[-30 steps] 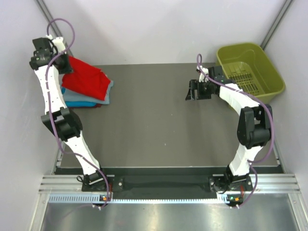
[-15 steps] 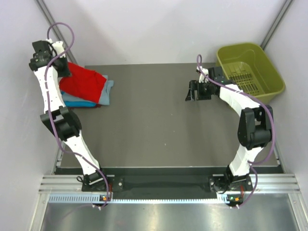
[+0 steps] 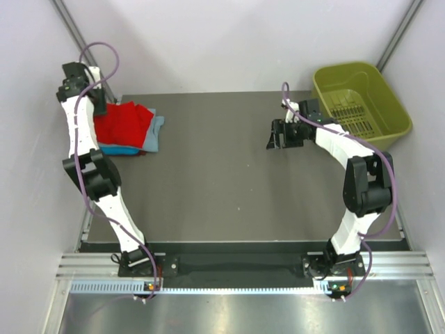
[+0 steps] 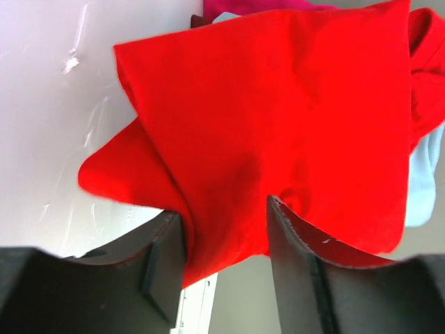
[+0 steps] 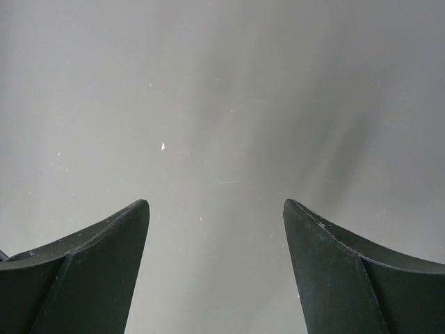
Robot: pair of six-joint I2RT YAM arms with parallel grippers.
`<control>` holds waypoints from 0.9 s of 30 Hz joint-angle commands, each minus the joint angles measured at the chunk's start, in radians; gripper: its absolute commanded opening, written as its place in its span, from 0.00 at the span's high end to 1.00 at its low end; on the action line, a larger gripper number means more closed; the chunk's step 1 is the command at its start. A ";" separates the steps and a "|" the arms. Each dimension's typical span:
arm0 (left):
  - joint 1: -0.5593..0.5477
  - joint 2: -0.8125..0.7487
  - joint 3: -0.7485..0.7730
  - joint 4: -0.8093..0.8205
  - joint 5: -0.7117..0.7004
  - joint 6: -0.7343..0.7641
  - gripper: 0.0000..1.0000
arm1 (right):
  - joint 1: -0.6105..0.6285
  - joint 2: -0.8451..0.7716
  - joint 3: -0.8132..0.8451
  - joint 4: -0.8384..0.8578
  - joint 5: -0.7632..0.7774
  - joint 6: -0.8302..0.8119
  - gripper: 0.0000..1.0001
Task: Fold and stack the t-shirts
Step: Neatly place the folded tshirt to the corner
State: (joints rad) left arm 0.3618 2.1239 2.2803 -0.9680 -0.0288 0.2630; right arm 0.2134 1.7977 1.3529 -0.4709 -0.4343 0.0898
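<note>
The red t-shirt (image 3: 125,122) lies on top of a stack at the table's back left, over a grey-blue t-shirt (image 3: 156,132) and a turquoise one (image 3: 115,148). My left gripper (image 3: 96,104) hangs at the stack's far left edge, against the wall. In the left wrist view the red t-shirt (image 4: 278,118) fills the frame. A fold of it dips between the parted fingers of the left gripper (image 4: 224,205), which is open and not pinching it. My right gripper (image 3: 272,133) stands open over bare table, and the right wrist view shows the right gripper (image 5: 215,203) with nothing between its fingers.
An olive-green basket (image 3: 400,115) stands at the back right corner, just beyond the right arm. White walls close in on the left and right. A pale blue cloth edge (image 4: 421,181) shows beside the red t-shirt.
The left gripper has opened and let go of the red t-shirt, which has dropped from a lifted drape onto the stack. The left wrist shifted slightly down. The right arm barely moved.
</note>
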 commanded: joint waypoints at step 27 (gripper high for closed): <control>-0.353 -0.268 -0.359 0.152 -0.044 -0.205 0.19 | 0.014 -0.233 0.037 0.015 0.156 -0.051 0.14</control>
State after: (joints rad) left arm 0.0147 1.8698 2.0068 -0.7826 -0.2146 0.1566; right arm 0.2153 1.6386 1.3239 -0.4808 -0.3378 0.0673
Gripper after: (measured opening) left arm 0.819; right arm 0.853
